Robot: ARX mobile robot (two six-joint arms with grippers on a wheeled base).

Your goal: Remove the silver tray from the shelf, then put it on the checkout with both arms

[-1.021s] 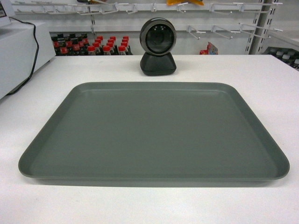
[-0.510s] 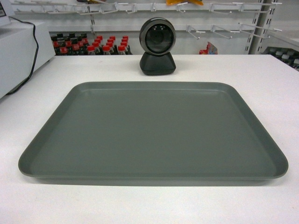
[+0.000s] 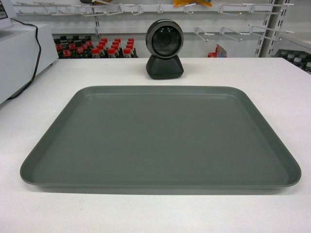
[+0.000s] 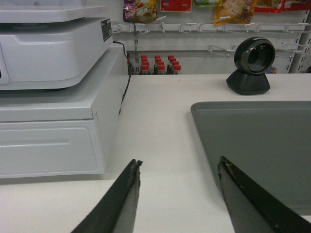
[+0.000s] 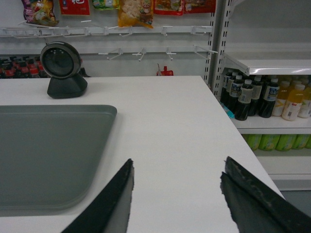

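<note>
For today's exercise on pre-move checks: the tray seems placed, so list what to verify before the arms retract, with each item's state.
1. Grey tray lies flat on the checkout: ok.
2. Left gripper open, holding nothing: ok.
3. Right gripper open, beside the tray: ok.
4. Tray apart from the scanner: ok.
5. Tray's near edge fully on the tabletop: ok.
6. Space behind the arms: cannot tell.

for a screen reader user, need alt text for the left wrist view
A grey tray lies flat on a white counter, right of the open left gripper, which holds nothing. A round black scanner stands behind the tray; a white cash register sits at left.
</note>
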